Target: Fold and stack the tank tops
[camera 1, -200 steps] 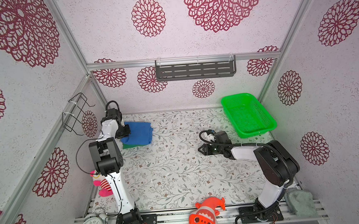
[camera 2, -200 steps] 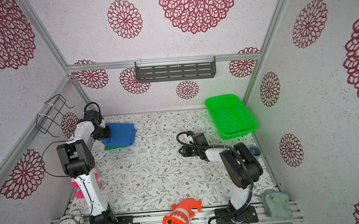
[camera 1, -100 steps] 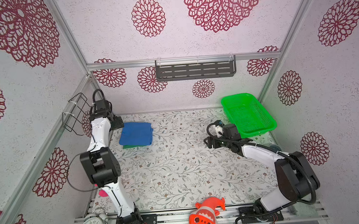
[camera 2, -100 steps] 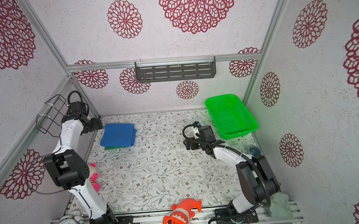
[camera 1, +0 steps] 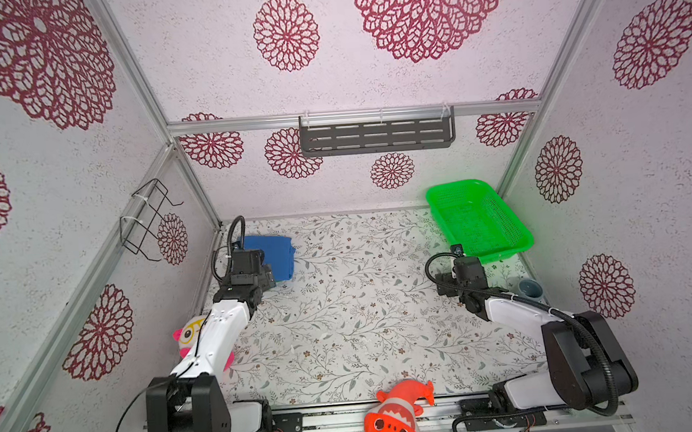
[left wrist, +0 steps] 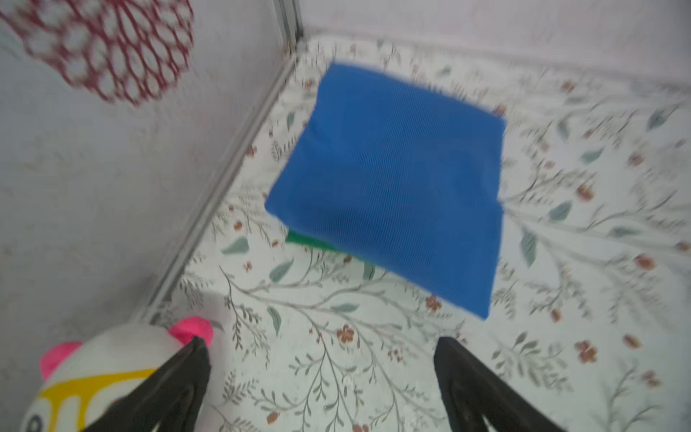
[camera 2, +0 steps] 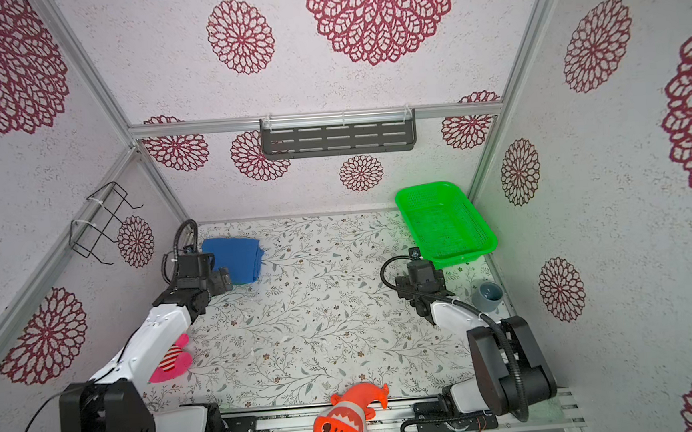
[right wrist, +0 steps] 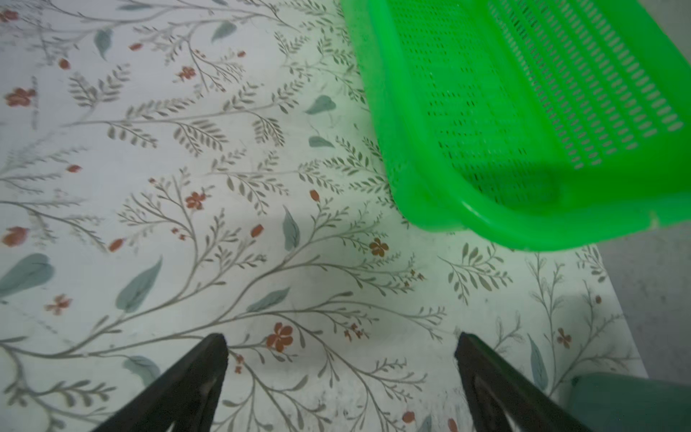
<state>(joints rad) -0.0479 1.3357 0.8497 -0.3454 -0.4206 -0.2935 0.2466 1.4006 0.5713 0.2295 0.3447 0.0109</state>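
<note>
In the far left corner of the floral table (camera 1: pixel 363 307), the royal blue tank top (left wrist: pixel 392 179) lies folded into a flat square on top of the dark green tank top (left wrist: pixel 304 239), of which only a thin edge peeks out beneath it. My left gripper (left wrist: pixel 321 344) hovers just short of the stack, jaws spread wide, holding nothing; a pink and white plush toy (left wrist: pixel 104 366) sits close beside it. My right gripper (right wrist: pixel 341 338) hangs over bare tabletop near the green mesh basket (right wrist: pixel 523 232), jaws likewise wide apart and empty.
</note>
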